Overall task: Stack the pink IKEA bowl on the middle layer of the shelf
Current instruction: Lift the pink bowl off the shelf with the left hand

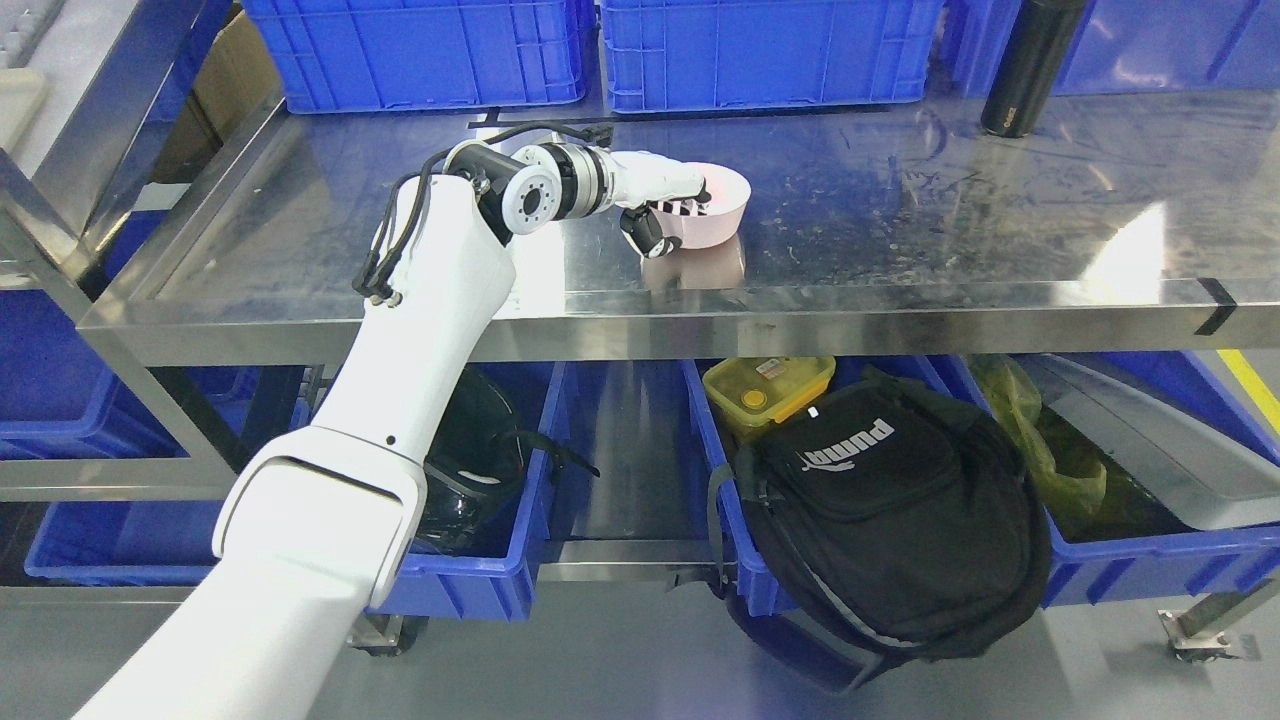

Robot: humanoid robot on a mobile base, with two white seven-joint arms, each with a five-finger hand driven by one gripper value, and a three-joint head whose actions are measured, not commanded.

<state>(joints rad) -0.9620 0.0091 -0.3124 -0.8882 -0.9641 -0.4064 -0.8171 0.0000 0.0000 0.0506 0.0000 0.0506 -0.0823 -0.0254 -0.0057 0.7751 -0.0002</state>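
Pink bowl (718,215) sat upright on the steel shelf (900,230), a little above picture centre, its rim facing up. Left robot hand (668,210) gripped it at the bowl's 9 o'clock side: fingers (680,208) reached over the rim into the bowl, thumb pressed on the outer wall below, so the wall was pinched between them. Left arm (420,330) came in from 7 o'clock and crossed the shelf's front edge. Right arm not seen.

At 2 o'clock from the bowl, well apart, a black bottle (1030,65) stood upright near the back of the shelf. Blue crates (600,50) lined the back at 12 o'clock. Below the shelf, at 5 o'clock, a black backpack (890,510) leaned out of a blue bin (745,560), just beside a yellow lunch box (768,392).
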